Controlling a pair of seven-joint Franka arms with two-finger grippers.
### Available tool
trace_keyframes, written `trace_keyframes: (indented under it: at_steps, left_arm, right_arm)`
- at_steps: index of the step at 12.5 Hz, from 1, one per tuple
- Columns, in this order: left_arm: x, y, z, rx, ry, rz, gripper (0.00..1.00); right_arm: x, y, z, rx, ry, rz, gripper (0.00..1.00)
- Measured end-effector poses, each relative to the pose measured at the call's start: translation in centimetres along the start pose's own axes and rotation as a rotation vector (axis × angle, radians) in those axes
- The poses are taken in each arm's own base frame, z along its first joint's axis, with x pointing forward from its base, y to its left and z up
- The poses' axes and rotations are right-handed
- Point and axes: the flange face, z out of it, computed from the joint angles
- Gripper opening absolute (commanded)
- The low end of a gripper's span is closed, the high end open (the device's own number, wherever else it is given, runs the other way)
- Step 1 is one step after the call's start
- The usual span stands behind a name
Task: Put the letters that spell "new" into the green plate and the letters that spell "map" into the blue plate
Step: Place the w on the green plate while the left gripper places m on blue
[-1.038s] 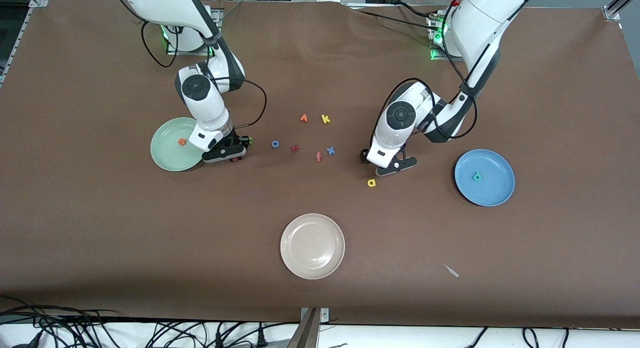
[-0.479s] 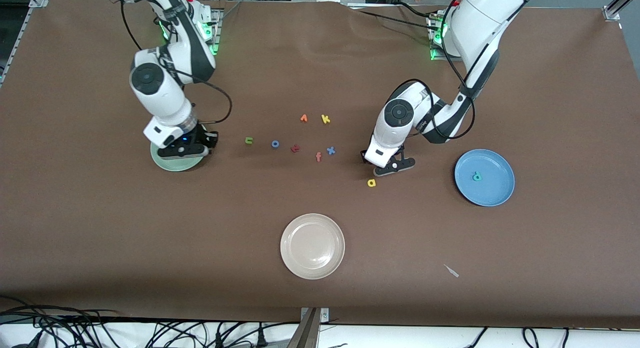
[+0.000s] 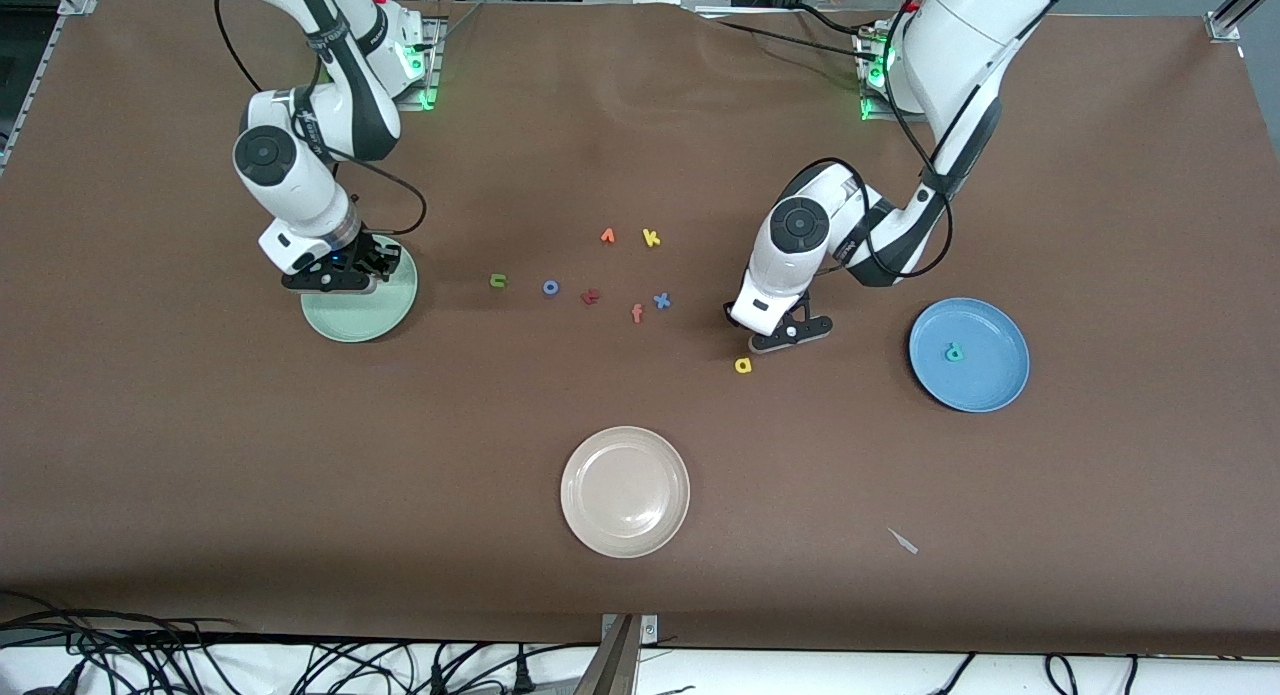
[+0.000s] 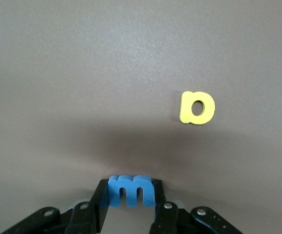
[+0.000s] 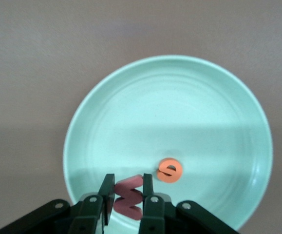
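My right gripper [image 5: 128, 185] hangs over the green plate [image 5: 189, 102], shut on the salmon-red w [image 5: 129, 199]. The orange e [image 5: 170, 171] lies in that plate. In the front view the same gripper [image 3: 330, 277] covers part of the green plate [image 3: 385, 310]. The green n [image 3: 498, 281] lies on the table beside the plate. My left gripper [image 4: 130, 187] is down at the table with its fingers against both sides of the blue m [image 4: 131, 191]. Close by lies the yellow a [image 4: 197, 107], nearer the front camera than the left gripper [image 3: 785, 333]. The teal p [image 3: 954, 352] lies in the blue plate [image 3: 990, 385].
Loose letters lie mid-table: blue o [image 3: 550, 287], a dark red letter [image 3: 590, 296], salmon f [image 3: 637, 314], blue x [image 3: 661, 300], an orange letter [image 3: 607, 236], yellow k [image 3: 651, 238]. A beige plate [image 3: 625, 491] stands nearer the front camera.
My right arm lifted the w from beside the green n and carried it over the green plate. The left gripper's fingers closed in on the m; that arm barely moved.
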Motion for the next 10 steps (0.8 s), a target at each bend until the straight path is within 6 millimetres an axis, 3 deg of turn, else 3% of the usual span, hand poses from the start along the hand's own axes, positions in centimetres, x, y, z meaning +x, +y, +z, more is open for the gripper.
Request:
trace_keyframes:
  at_steps: [1,2,3,6,8,10]
  left_arm:
    - [0.5,-0.4,0.0,0.007,0.004,0.001,0.20]
    - [1.5,-1.1,-0.2,0.030,-0.001,0.006,0.20]
    - [3.0,-2.3,-0.7,0.069,-0.021,0.033,0.20]
    - [10.0,-8.7,-4.2,0.155,-0.092,0.181,0.20]
    - [14.5,-15.0,-5.9,0.167,-0.145,0.295,0.22]
    - [17.6,-21.3,-6.4,0.150,-0.186,0.382,0.25]
  right_arm:
    - [-0.6,0.1,1.0,-0.007,0.006,-0.003,0.47]
    - [-0.8,0.0,1.6,-0.014,0.005,-0.007,0.83]
    - [-0.9,-0.1,1.9,-0.017,0.005,-0.011,0.94]
    - [-0.1,-0.4,1.1,-0.006,0.034,-0.009,0.99]
    - [0.5,-0.8,-0.5,0.015,0.066,0.025,0.99]
    - [0.2,-3.4,-1.5,0.044,0.082,0.064,0.99]
